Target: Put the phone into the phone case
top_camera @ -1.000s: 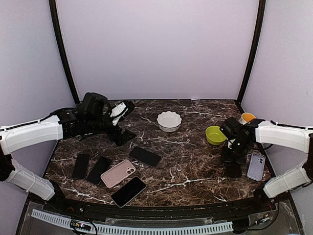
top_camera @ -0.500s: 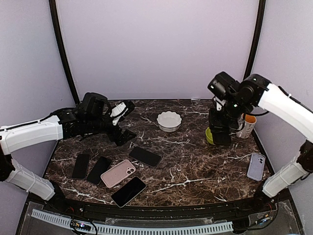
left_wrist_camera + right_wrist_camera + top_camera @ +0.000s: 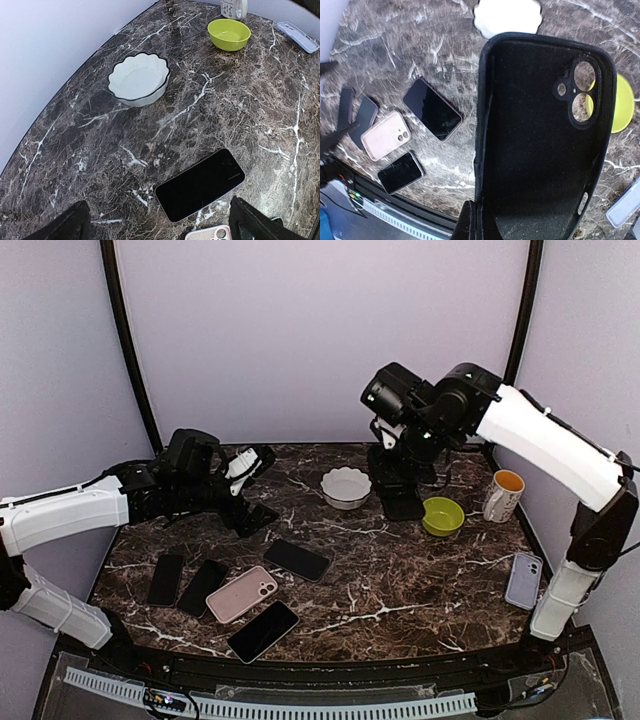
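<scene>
A: Near edge first. We log a black phone point(image 3: 262, 631) closest to the arm bases. Just past it lies a pink-backed phone point(image 3: 241, 594), with two dark handsets point(image 3: 202, 587) to its left. A lavender phone point(image 3: 524, 580) lies alone at the right side.

B: And the phone for the job?

A: We take it as the dark phone point(image 3: 296, 560), flat and screen up, just beyond the pink-backed one. The left gripper point(image 3: 257, 487) hangs well above the table behind it with its jaws spread wide and nothing in them. In the left wrist view the dark phone lies on the marble point(image 3: 240, 100) ahead of the two fingertips, apart from both.

B: The case?

A: The black phone case point(image 3: 402, 488) is in the air, well apart from the dark phone. The right gripper point(image 3: 392, 462) is clenched on one edge of it. It hangs upright above the marble between the white bowl point(image 3: 346, 487) and the green bowl point(image 3: 442, 516). Its hollow side faces the right wrist camera. A mug point(image 3: 503, 496) stands at the far right.

B: What differs?

A: A second ago the right arm sat low at the right side, beside the lavender phone. It has since lifted and swung toward the centre back. We see no shift in the left arm or in any of the phones.
</scene>
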{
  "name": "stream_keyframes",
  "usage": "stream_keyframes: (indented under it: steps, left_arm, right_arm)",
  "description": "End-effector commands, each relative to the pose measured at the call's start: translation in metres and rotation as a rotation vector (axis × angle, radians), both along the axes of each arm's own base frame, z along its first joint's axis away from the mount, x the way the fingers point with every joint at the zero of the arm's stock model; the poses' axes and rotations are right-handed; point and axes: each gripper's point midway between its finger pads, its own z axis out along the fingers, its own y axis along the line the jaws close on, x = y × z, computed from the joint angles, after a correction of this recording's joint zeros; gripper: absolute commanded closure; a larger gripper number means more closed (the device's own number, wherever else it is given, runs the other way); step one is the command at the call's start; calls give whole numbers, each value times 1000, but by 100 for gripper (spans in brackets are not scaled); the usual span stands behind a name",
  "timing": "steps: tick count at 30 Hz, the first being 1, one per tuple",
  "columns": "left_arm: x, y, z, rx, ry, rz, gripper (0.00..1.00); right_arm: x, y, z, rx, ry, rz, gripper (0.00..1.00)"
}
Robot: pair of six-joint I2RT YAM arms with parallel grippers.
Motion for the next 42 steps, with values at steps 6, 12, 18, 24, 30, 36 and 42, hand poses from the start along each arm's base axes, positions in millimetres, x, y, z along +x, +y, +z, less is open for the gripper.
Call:
stream_keyframes:
  steps: [6,12,18,24,30,36,42]
  left_arm:
    - [-1,1,-3,1,-8,3,1]
    - [-2,-1,-6,-4,7,-3,1]
    - [-3,-1,-7,-3,11,-5,1]
    - [-2,-2,-10,1,16,-6,1]
    - [-2,-2,-11,6,18,-7,1]
    - [-2,-2,-15,15,23,-6,1]
    - [-2,-2,-19,19,33,-8,1]
  right_arm:
    - [-17,27,-90,126,78,-12,100]
    - [-31,13,-151,88,131,-70,100]
    - [-42,3,-199,42,193,-86,100]
    - [-46,-3,-225,-4,219,-90,100]
    - [-50,-13,-244,-66,238,-94,100]
    - [-51,-20,-252,-105,239,-90,100]
    - [-46,-14,-242,-112,220,-54,59]
